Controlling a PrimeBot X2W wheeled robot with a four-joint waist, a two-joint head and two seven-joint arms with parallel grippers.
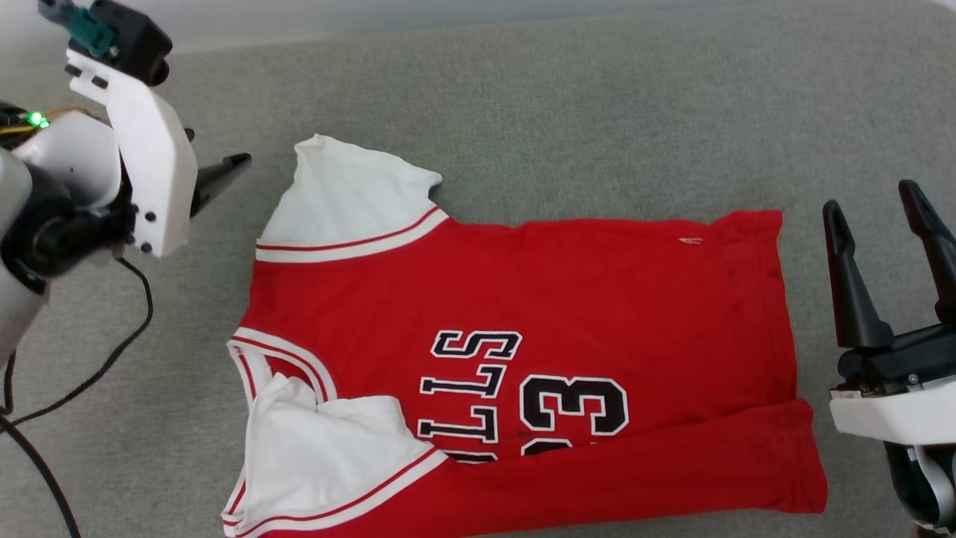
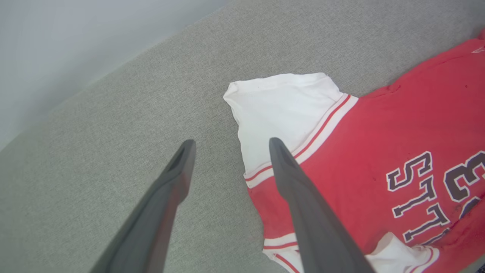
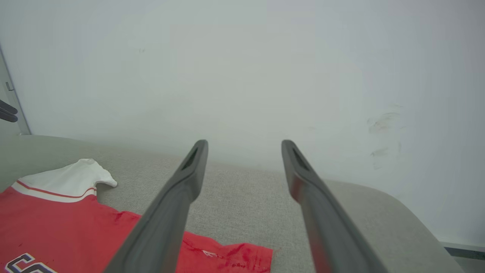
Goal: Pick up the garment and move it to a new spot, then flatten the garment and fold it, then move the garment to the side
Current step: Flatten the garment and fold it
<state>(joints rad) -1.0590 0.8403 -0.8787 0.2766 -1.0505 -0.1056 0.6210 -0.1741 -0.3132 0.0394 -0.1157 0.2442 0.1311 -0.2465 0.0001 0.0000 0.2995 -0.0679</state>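
I count one garment (image 1: 560,299), a red jersey T-shirt with two white short sleeves (image 1: 343,194) trimmed in red-and-white stripes. It lies flat on the grey woven fabric surface (image 1: 523,97). Its long axis runs across my head view, collar toward the left and hem toward the right, with the near edge folded over. The black white-outlined letters (image 1: 470,385) read "LLS" beside a "3"; the fold covers the rest. The left gripper (image 2: 232,145) is spread and empty beside the far sleeve. The right gripper (image 1: 872,200) is spread and empty just off the hem.
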